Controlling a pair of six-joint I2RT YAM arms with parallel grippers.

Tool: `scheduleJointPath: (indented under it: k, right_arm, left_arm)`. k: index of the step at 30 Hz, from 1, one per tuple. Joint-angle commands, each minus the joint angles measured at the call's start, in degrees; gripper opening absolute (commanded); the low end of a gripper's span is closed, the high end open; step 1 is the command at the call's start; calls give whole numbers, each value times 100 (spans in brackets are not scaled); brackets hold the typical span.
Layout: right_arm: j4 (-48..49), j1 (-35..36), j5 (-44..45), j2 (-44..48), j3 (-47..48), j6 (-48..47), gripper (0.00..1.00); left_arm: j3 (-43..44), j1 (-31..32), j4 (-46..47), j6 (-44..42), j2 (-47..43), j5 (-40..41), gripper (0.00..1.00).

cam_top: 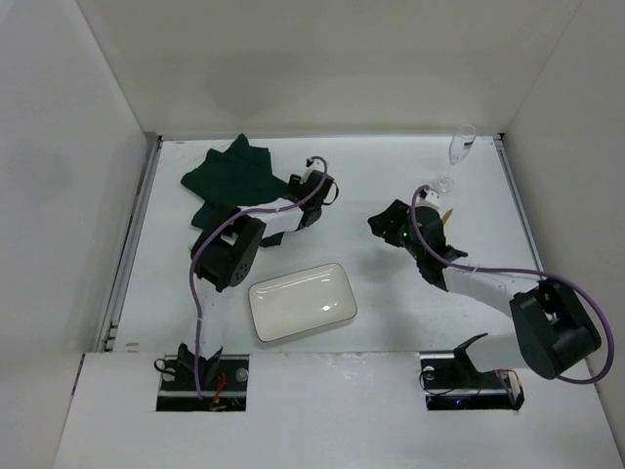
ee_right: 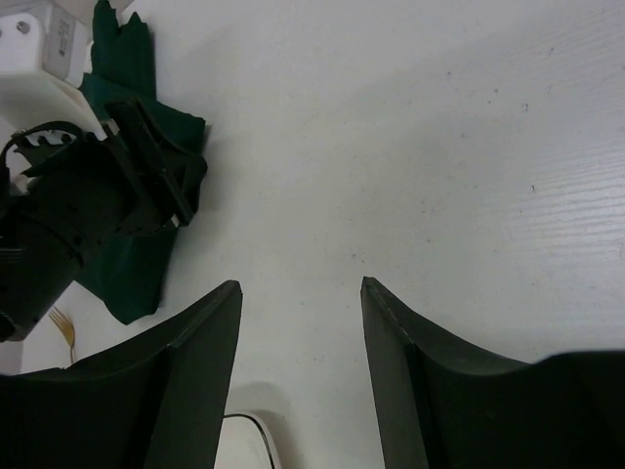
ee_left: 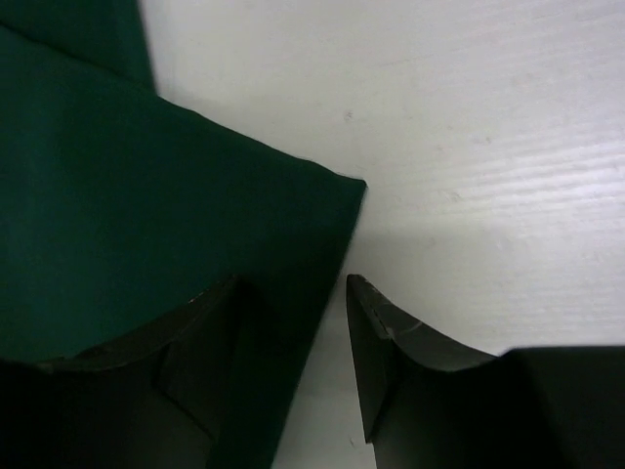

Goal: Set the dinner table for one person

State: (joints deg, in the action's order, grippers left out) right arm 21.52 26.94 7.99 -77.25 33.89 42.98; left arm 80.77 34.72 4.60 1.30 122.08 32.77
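The white dinner table (cam_top: 381, 166) holds a crumpled dark green cloth placemat (cam_top: 232, 174) at the back left and a white rectangular plate (cam_top: 303, 301) near the front middle. My left gripper (cam_top: 297, 184) is open at the placemat's right corner. In the left wrist view its jaws (ee_left: 293, 281) straddle the cloth's edge (ee_left: 146, 215), one finger over the cloth and one over bare table. My right gripper (cam_top: 383, 223) is open and empty over bare table right of centre (ee_right: 301, 283). A clear stemmed glass (cam_top: 459, 151) stands at the back right.
A yellowish utensil end (cam_top: 447, 214) shows beside the right wrist. A gold fork (ee_right: 63, 330) lies by the left arm in the right wrist view, where the plate's rim (ee_right: 256, 438) also shows. White walls enclose the table on three sides.
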Motion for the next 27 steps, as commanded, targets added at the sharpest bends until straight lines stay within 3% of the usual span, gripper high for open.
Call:
scheduleJointPath:
  k: [1,6,11,21,25,27]
  right_arm:
    - [397,-62,-113,158,-14,96,58]
    - [406,-106,-166,114,-23,166,58]
    - [441,-141,-157,175,-66,184,58]
    - [485,-167,-166,105,-40,176,59]
    - [468,-167,-192,-44,39,140,59]
    - [450,-167,-201,-62,48,123,59]
  left_arm:
    - [150,-5,181,-411,114,536,45]
    - [211,4,401,-754,333,730,40]
    - [623,91,454,-807,387,634,6]
    - [2231,40,419,-342,-1009,-51,0]
    - [2023,-382,542,-8,-1940,-8,0]
    - [1384,-680,751,299,-2520,18,0]
